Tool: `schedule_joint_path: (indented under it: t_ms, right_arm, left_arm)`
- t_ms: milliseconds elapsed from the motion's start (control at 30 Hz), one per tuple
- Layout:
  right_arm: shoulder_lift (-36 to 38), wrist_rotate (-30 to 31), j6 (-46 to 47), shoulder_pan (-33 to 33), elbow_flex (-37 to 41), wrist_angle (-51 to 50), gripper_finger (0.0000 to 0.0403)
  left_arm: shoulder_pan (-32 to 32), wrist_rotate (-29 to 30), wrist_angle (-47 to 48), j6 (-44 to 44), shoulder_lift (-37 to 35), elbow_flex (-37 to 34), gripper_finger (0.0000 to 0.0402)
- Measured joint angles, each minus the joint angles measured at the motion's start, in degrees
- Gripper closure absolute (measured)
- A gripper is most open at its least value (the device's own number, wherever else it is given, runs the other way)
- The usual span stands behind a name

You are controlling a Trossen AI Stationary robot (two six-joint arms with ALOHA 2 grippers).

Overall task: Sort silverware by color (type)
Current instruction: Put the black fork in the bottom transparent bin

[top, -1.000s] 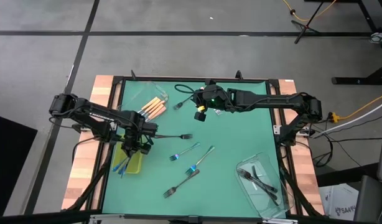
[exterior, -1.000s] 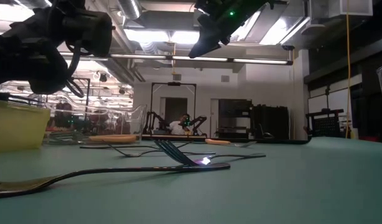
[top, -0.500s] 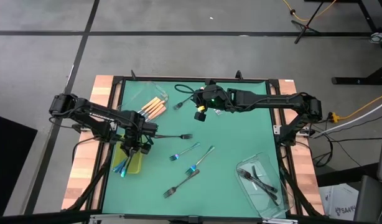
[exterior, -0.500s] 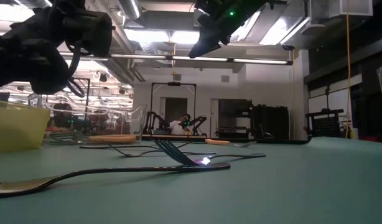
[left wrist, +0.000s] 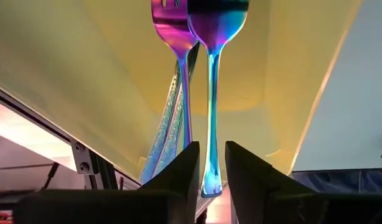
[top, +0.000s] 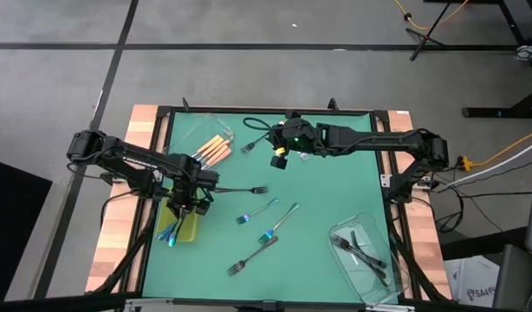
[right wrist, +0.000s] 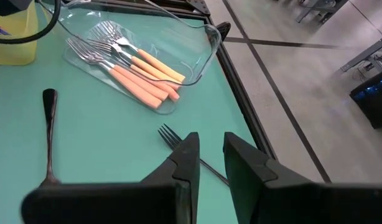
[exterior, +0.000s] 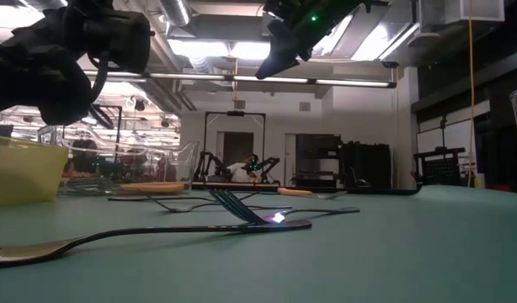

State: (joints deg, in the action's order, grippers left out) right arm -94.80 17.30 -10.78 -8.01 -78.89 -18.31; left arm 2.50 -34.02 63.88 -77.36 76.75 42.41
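My left gripper (top: 186, 208) hangs open over the yellow-green tray (top: 188, 230). Iridescent forks (left wrist: 209, 93) lie in the tray with their heads on its floor and their handles leaning over its near rim. One handle end (left wrist: 211, 183) shows in the gap between my fingertips (left wrist: 212, 168). My right gripper (top: 281, 160) hovers high over the mat's far middle, slightly open with nothing in it (right wrist: 211, 155). Orange-handled forks (top: 214, 150) fill a clear tub at the far left. Dark forks (top: 361, 251) lie in a clear tub at the near right.
Loose forks lie on the green mat: a dark one (top: 240, 189) right of the tray, two iridescent ones (top: 259, 211) (top: 282, 222) in the middle, one (top: 251, 256) nearer the front, and one (top: 251, 144) below my right gripper. A black frame (top: 383, 173) borders the mat.
The iridescent fork under my left gripper has settled into the tray, its handle end slipping a little toward the table's near edge. Both arms have kept still.
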Motion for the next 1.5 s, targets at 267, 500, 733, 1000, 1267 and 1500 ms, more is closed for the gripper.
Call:
schedule_joint_path:
  t_ms: [267, 500, 733, 1000, 1267, 1500]
  right_arm:
    - [0.16, 4.17, -2.82, 0.05, 0.00, -3.18, 0.0340]
    - [2.85, 6.07, -3.02, 0.11, 0.02, -9.06, 0.0340]
    - [7.33, 3.40, -1.17, 0.15, 0.02, -18.44, 0.0340]
    - [11.40, 0.37, 4.83, 0.15, 0.02, -27.57, 0.0340]
    - [14.17, -6.31, 10.72, 1.37, 0.02, -33.87, 0.0340]
    - [16.99, -5.16, 14.73, 9.48, 0.02, -39.76, 0.0340]
  left_arm:
    - [1.51, 1.79, -0.01, -0.55, -4.67, 1.67, 0.0330]
    - [2.62, 10.69, -0.84, -1.44, -6.75, 6.03, 0.0330]
    - [4.17, 19.71, -8.32, -1.44, -6.86, 8.26, 0.0330]
    - [5.47, 34.19, -27.24, 9.57, -6.65, 8.28, 0.0330]
    - [5.49, 48.08, -45.10, 29.75, -6.65, 8.31, 0.0330]
    - [5.46, 52.23, -52.95, 46.70, -6.62, 8.31, 0.0330]
